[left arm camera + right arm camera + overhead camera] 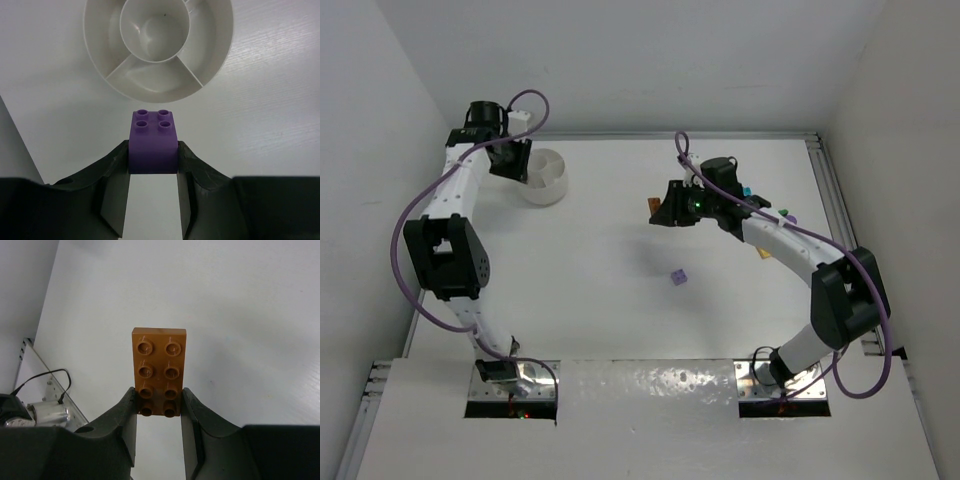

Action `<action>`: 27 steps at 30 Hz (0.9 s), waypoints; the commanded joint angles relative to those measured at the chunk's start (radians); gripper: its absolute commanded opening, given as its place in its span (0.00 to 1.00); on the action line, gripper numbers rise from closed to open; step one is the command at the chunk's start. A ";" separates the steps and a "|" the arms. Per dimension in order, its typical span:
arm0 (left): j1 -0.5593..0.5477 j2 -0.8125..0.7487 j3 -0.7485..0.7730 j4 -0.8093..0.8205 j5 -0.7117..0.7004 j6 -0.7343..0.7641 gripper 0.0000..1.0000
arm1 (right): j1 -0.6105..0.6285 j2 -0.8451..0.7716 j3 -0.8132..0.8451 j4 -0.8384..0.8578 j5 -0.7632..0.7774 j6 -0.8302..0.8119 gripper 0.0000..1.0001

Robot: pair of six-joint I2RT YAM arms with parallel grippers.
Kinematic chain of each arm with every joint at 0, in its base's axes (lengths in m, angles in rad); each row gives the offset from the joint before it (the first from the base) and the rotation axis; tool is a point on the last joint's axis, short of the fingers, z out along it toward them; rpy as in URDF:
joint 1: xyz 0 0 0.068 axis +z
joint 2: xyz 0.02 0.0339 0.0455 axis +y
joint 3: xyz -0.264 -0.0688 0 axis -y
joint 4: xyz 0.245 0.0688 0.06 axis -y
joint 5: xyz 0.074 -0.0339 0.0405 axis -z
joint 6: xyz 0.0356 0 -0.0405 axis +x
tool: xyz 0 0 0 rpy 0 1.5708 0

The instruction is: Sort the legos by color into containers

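- Purple brick [152, 142], studs up, is clamped at its sides by your left gripper [153, 156]; both fingers [117, 170] press against it.
- From above, you can see that left gripper [510, 163] near the far left corner of the worktop [600, 240], just beside the bowl [556, 180].
- Your left wrist view puts the held brick just short of the bowl's rim [95, 60], not over any compartment. The bowl shows a round middle compartment ringed by divided outer sections.
- Your right gripper [159, 401] is clenched on an orange brick [159, 367], a flat piece with two rows of studs. The fingers [125, 415] grip its near end and the rest sticks out ahead.
- Seen from above, your right gripper [667, 212] is over the far half of the worktop, right of centre and well apart from the bowl, with the orange brick [653, 206] at its tip.
- A second purple brick [678, 278] lies loose near the worktop's centre.
- Towards the right edge, beside your right arm, lie a teal brick [747, 190] and a green brick [783, 211]. Other small pieces there are too small to tell apart.
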 commanded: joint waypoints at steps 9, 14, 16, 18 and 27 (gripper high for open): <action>-0.010 0.107 0.067 0.082 -0.035 0.010 0.00 | 0.018 -0.019 0.031 -0.008 0.037 -0.011 0.00; -0.008 0.133 0.052 0.126 -0.011 0.008 0.00 | 0.022 -0.024 0.029 -0.018 0.053 -0.005 0.00; -0.010 0.140 0.049 0.134 -0.011 0.005 0.00 | 0.025 -0.024 0.029 -0.021 0.059 -0.005 0.00; -0.008 0.149 0.044 0.144 -0.012 0.007 0.00 | 0.027 -0.023 0.032 -0.024 0.062 -0.005 0.00; -0.010 0.167 0.046 0.149 0.000 0.004 0.42 | 0.033 -0.023 0.046 -0.051 0.071 -0.014 0.00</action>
